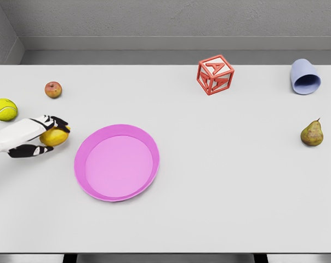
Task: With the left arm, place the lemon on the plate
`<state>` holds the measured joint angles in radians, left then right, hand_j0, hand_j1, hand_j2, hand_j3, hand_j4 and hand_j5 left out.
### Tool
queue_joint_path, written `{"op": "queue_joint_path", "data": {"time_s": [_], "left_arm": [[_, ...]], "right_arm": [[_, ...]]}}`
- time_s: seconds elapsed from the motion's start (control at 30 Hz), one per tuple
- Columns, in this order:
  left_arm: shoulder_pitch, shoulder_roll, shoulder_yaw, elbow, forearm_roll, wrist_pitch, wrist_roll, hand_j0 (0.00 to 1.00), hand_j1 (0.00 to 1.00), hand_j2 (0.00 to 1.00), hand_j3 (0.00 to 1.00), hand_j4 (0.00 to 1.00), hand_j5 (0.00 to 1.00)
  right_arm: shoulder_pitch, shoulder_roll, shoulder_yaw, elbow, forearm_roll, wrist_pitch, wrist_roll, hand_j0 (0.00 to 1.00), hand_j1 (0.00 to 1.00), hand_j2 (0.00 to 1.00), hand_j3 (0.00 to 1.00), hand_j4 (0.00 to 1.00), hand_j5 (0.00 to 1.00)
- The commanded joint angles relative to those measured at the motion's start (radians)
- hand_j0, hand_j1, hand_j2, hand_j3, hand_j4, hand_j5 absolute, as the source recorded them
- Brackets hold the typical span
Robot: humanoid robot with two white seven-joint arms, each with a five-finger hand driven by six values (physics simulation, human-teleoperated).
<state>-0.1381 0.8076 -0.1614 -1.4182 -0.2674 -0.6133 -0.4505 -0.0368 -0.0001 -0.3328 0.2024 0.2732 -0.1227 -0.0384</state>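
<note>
While the left hand point(42, 137) curls its fingers around the lemon point(55, 136) just beside the plate point(94, 175), the grasp looks made — next, lift and carry over the rim.

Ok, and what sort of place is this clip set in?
Probably a simulated tabletop test bench, not a real room: a bare white table against plain grey walls, with unrelated props scattered about, such as a red letter block, a tennis ball and a pear.

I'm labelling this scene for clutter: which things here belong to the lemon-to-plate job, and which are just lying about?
In the job: lemon, held in the left robot hand; pink plate.

Lying about: tennis ball, apple, red letter block, tipped lavender cup, pear.
</note>
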Motion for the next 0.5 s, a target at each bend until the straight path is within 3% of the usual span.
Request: {"op": "queue_joint_path", "data": {"time_s": [0.0, 0.27, 0.47], "left_arm": [[0.000, 0.004, 0.011, -0.022, 0.023, 0.002, 0.003, 0.48, 0.48, 0.48, 0.48, 0.48, 0.48], [0.020, 0.002, -0.006, -0.128, 0.022, 0.002, 0.000, 0.48, 0.48, 0.48, 0.48, 0.48, 0.48], [0.026, 0.001, -0.059, -0.203, 0.014, 0.002, -0.002, 0.48, 0.48, 0.48, 0.48, 0.48, 0.48]], "right_arm": [[0.000, 0.000, 0.000, 0.000, 0.000, 0.000, 0.000, 1.00, 1.00, 1.00, 1.00, 1.00, 1.00], [0.000, 0.000, 0.000, 0.000, 0.000, 0.000, 0.000, 1.00, 1.00, 1.00, 1.00, 1.00, 1.00], [0.000, 0.000, 0.000, 0.000, 0.000, 0.000, 0.000, 1.00, 1.00, 1.00, 1.00, 1.00, 1.00]]}}
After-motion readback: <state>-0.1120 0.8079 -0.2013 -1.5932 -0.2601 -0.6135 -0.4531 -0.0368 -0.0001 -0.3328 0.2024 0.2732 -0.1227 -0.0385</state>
